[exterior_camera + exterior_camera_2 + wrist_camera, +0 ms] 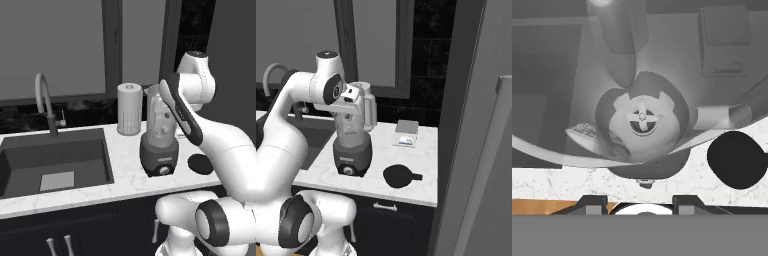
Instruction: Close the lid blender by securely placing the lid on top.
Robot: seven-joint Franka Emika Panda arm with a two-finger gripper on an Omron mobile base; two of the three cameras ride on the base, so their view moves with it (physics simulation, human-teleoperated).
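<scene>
the blender stood upright on the white marbled worktop, its clear jar on a dark grey base with a round knob at the front. the jar's mouth was uncovered; the hand view looked straight down into it, and the blade hub showed at the bottom of the jar.

the lid, a flat black disc with a small tab on one edge, lay flat on the worktop just beside the blender's base, on the side away from the sink, apart from the base and not touching it. in the hand view it showed as a black round shape beside the jar, well clear of the finger tips.

the gripper hung in front of the blender's open mouth, pointing down outside the jar. its two dark finger tips rose at the bottom of the hand view with a gap between them; nothing lay in that gap, and whether the jaws counted as open or closed could not be told. in the right base view the white hand sat at the top of the jar, hiding its rim.

behind the blender, toward the window, stood a white ribbed cylinder, upright and near the jar. the dark sink lay on the far side of the blender from the lid, with a curved faucet at its back edge. a small flat grey box rested on the worktop behind the lid, near the wall.
</scene>
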